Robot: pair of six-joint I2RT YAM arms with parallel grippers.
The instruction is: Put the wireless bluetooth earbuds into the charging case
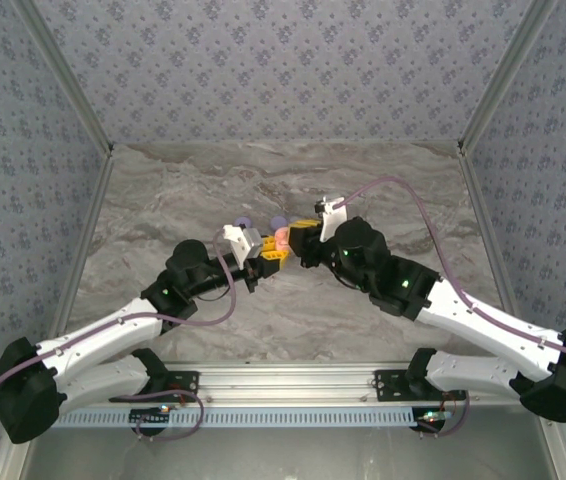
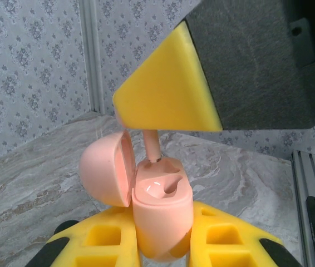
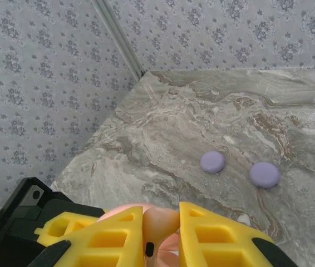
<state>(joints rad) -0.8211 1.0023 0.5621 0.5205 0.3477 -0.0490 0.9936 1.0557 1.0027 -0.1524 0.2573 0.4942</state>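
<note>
Left gripper (image 2: 161, 245) pinches open case (image 2: 163, 208); right gripper (image 3: 161, 236) pinches earbud (image 2: 152, 146), stem at socket rim; walls (image 1: 263, 70) well apart.

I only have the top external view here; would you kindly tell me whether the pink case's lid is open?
Observer: Yes. The left wrist view shows the pink charging case, gripped in the left claw, with its lid swung open.
Operator: What is the right claw holding?
Observer: The right claw is shut on a pinkish earbud.
Operator: Is it seated?
Observer: Not yet; only the tip of its stem reaches one well.
</note>
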